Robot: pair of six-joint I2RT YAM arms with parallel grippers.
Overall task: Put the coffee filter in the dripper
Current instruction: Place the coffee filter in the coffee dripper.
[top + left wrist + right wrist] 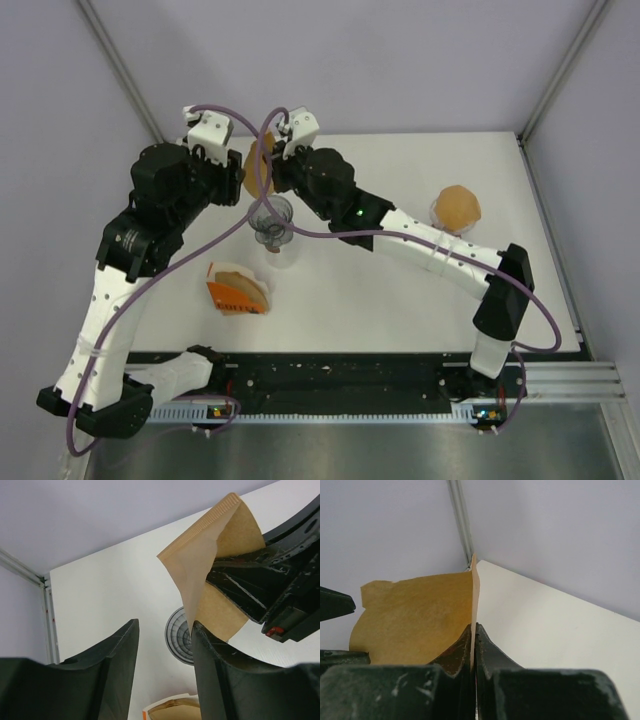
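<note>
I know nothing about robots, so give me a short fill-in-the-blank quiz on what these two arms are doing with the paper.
The right claw is shut on a ____ coffee filter. The left claw stands ____, gripping nothing. The clear dripper has ____ filter inside it. Spare filters sit in an ____ holder.
Missing words: brown, open, no, orange.

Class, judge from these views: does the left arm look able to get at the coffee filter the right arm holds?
Probably yes: the left fingers stand open right beside the coffee filter, with nothing between them, and the right fingers pinch only one edge.
</note>
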